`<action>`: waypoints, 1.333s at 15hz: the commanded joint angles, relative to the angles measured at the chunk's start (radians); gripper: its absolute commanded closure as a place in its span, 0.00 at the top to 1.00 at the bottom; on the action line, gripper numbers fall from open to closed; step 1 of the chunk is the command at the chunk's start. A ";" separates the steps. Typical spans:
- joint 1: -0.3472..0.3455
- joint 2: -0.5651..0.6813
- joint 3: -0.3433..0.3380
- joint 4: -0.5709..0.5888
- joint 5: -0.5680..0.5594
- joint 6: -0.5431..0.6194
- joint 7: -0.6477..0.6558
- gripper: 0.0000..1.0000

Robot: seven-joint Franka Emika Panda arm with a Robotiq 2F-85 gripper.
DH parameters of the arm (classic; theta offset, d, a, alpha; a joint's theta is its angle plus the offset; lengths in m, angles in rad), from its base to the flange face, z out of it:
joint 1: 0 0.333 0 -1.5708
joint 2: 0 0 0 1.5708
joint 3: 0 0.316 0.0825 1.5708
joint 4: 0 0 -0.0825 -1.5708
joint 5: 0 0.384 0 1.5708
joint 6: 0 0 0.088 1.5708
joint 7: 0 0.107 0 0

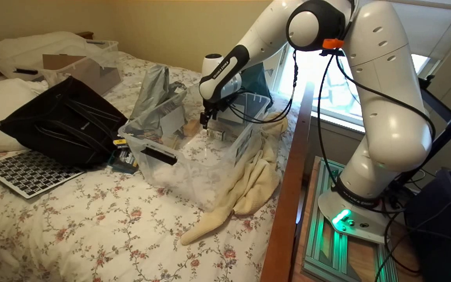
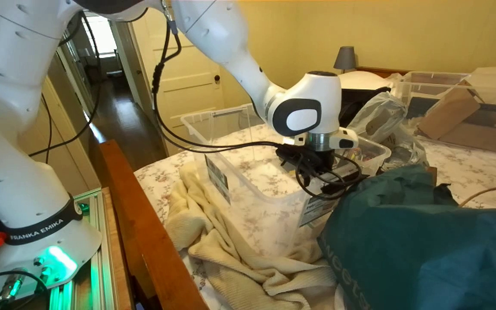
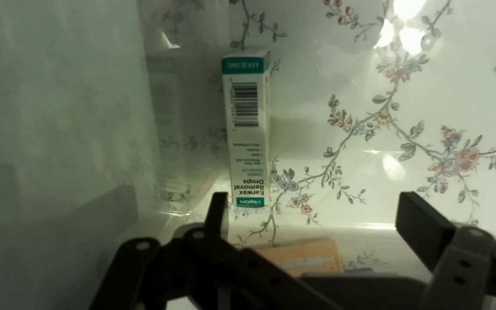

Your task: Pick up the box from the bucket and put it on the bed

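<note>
A small white and green earwax drops box (image 3: 246, 137) lies in the clear plastic bucket (image 1: 170, 176), close to one wall. In an exterior view the box (image 1: 215, 134) shows through the bucket wall. I cannot make it out in the exterior view where the bucket (image 2: 265, 224) is seen from the bed's edge. My gripper (image 3: 312, 200) is open and empty, with its fingers wide apart. The box is ahead of the left finger in the wrist view, apart from it. In an exterior view the gripper (image 1: 206, 119) hangs inside the bucket, above the box. The bed (image 1: 131, 235) has a floral cover.
An orange item (image 3: 304, 256) lies near the gripper. A cream blanket (image 1: 245, 184) lies along the bucket. A grey plastic bag (image 1: 151, 94), a black bag (image 1: 69, 125), a checkered board (image 1: 29, 172) and a green bag (image 2: 420, 245) surround it. A wooden bed rail (image 1: 288, 196) separates robot and bed.
</note>
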 commanded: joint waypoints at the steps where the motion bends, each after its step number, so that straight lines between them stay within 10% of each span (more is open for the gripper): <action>1: -0.015 0.082 0.024 0.100 0.002 -0.049 0.013 1.00; 11: 0.009 0.045 0.035 0.142 0.001 -0.319 0.022 1.00; 20: 0.137 -0.019 -0.082 0.071 -0.101 -0.273 0.327 1.00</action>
